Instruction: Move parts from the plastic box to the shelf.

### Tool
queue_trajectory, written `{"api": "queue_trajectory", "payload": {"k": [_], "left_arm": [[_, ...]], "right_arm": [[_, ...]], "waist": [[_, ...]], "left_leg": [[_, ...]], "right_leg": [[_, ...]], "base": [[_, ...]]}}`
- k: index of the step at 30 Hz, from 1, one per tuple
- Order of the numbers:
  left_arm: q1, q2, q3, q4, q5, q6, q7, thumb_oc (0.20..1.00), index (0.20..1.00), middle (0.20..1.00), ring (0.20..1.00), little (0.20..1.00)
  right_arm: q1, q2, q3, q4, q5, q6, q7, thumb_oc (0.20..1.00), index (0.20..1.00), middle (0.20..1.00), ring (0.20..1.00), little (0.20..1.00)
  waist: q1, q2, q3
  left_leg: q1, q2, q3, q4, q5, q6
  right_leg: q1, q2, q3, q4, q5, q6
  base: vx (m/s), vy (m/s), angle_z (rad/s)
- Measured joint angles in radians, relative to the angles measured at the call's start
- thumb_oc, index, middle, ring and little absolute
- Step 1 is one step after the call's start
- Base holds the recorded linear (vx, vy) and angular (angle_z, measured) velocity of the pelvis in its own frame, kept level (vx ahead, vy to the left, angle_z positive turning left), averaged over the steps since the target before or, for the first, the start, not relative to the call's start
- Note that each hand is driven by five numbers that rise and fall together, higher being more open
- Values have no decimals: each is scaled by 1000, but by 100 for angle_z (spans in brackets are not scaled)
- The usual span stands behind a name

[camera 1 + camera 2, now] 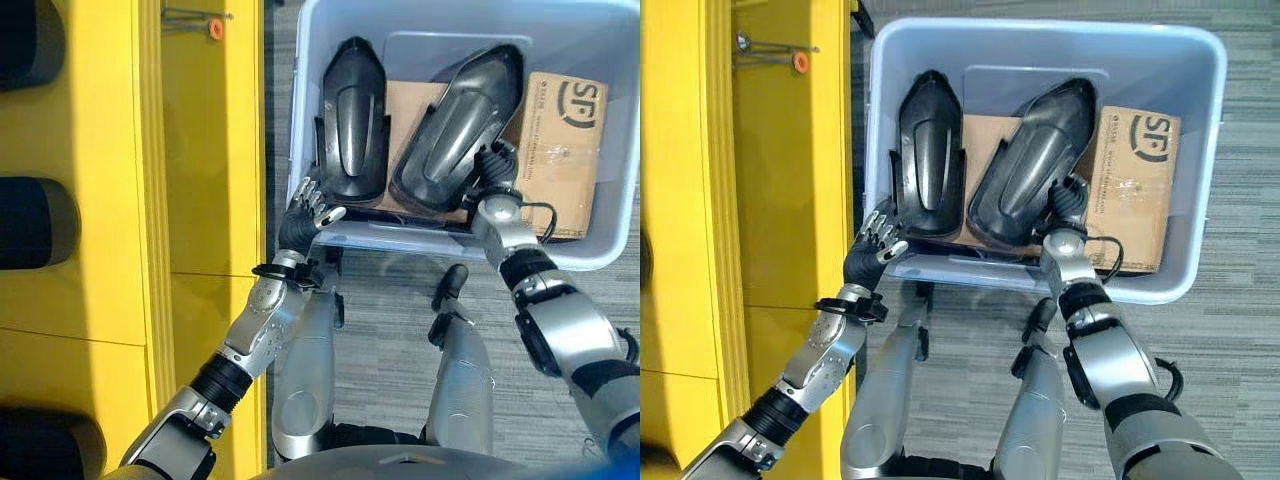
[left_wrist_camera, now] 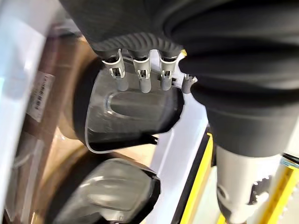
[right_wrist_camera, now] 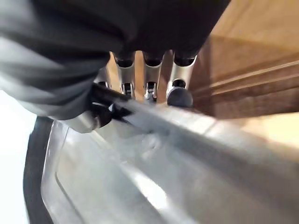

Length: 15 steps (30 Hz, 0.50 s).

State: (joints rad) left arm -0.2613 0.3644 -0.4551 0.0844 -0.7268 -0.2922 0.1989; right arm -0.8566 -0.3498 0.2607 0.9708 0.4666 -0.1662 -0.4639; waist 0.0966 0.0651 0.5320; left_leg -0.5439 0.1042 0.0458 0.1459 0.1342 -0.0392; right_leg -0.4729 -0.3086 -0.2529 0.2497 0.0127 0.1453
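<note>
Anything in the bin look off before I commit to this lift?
Nothing looks damaged or spilled. The two black parts lie on cardboard in the plastic box: the left part straight, the right part slanted, its near end at the right hand. The left hand hovers open at the box's near-left corner.

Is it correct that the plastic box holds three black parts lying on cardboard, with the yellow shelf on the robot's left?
Not quite: the plastic box holds two black parts, not three. The right eye view shows the left part and the right part lying on cardboard, with the yellow shelf on the robot's left.
</note>
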Motion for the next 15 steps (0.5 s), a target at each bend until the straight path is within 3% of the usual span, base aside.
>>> {"api": "queue_trajectory", "payload": {"k": [10,15], "left_arm": [[93,0,84,19,2,6,-11,1000,1000,1000,1000,1000],[141,5,116,21,5,17,-41,1000,1000,1000,1000,1000]], "right_arm": [[346,38,5,-518,-63,-28,17,200,200,200,200,200],[465,36,-11,-659,-97,-49,60,200,200,200,200,200]], "waist": [[-52,-30,5],[-63,-50,2]], "left_leg": [[177,23,29,-43,-6,-11],[241,42,34,-60,-13,-15]], "right_leg": [[175,39,17,-88,29,-4],[239,57,19,-111,31,-8]], "base": [[1,-39,-11],[29,-49,-7]]}}
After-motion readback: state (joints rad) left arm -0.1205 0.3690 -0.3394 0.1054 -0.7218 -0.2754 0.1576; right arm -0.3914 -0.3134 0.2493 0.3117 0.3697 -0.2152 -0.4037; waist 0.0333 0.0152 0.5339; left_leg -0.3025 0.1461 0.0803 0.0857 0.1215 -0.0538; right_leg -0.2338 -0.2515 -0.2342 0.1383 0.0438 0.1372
